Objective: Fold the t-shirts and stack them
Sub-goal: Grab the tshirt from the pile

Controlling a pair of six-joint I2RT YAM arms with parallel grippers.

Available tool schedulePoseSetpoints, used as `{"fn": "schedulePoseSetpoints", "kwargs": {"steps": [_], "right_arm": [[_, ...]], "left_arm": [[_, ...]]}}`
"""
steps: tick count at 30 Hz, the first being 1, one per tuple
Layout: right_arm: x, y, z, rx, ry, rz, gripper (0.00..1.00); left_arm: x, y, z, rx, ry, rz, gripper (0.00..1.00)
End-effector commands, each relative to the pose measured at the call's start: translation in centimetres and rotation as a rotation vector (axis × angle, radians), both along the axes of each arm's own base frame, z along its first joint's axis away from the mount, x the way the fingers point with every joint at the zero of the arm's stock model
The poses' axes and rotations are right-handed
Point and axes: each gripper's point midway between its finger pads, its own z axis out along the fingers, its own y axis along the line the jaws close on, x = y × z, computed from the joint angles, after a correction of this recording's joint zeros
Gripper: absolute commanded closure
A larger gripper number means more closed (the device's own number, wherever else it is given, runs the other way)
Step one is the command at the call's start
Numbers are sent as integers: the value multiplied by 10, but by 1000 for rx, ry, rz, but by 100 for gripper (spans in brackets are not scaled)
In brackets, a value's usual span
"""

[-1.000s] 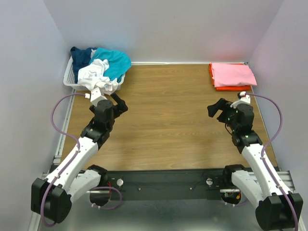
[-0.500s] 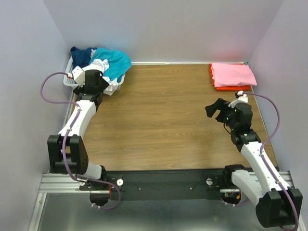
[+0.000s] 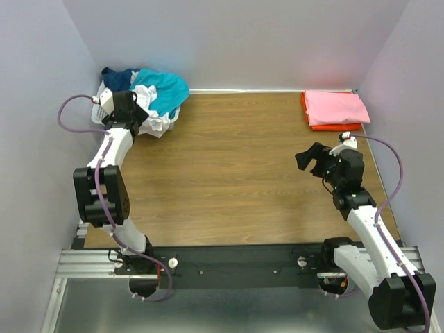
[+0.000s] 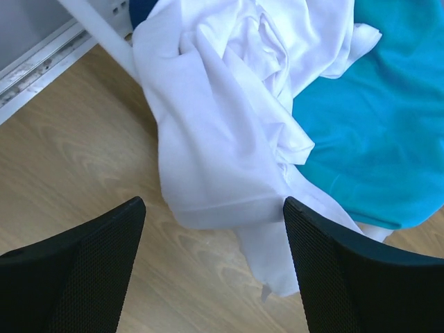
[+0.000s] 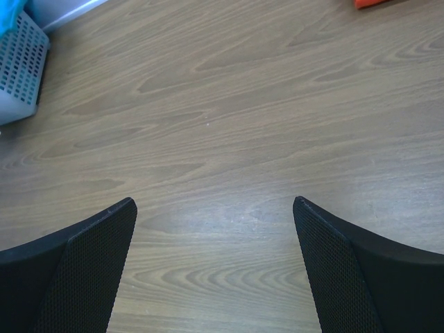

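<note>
A crumpled white t-shirt (image 3: 149, 123) hangs over the front of the white basket (image 3: 98, 116) at the back left, its hem on the table. A teal t-shirt (image 3: 166, 90) and a navy one (image 3: 116, 78) lie beside and behind it. My left gripper (image 3: 136, 115) is open just above the white t-shirt's edge; in the left wrist view the white t-shirt (image 4: 222, 139) and the teal t-shirt (image 4: 374, 139) lie ahead of my open left gripper (image 4: 215, 208). A folded pink t-shirt (image 3: 336, 107) lies on a folded orange one (image 3: 326, 127) at the back right. My right gripper (image 3: 309, 157) is open and empty over bare wood (image 5: 215, 205).
The wooden table (image 3: 236, 166) is walled on the left, back and right. A metal rail (image 4: 41, 66) runs along the left edge beside the basket's rim (image 4: 97, 28). The basket's slatted corner (image 5: 21, 62) and an orange edge (image 5: 378, 3) show in the right wrist view.
My left arm has swung from the table's left middle out and back to the basket and now hovers over the white t-shirt. My right arm has shifted only slightly.
</note>
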Motion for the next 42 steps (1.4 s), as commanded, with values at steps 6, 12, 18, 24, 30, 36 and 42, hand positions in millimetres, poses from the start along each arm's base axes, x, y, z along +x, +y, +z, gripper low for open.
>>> {"fn": "schedulePoseSetpoints", "kwargs": {"steps": [6,12,18,24,30,36,42], "right_arm": [[-1,7,-4,1,2,39,0],[-2,7,-4,3,2,44,0],[-4,9,-3,7,-2,55,0],[-5,10,2,9,-22,57,0],[-7,9,4,13,-32,56,0],[-7,9,4,14,-32,54,0],[-9,10,7,21,-43,58,0]], "left_arm": [[28,-3,-5,-37,15,-61,75],[25,3,48,5,-92,-40,100],[25,6,121,84,-219,-68,100],[18,8,224,162,-379,-79,100],[-9,-9,338,229,-633,-168,100],[-54,-42,417,259,-843,-297,100],[-100,-115,460,281,-987,-495,100]]}}
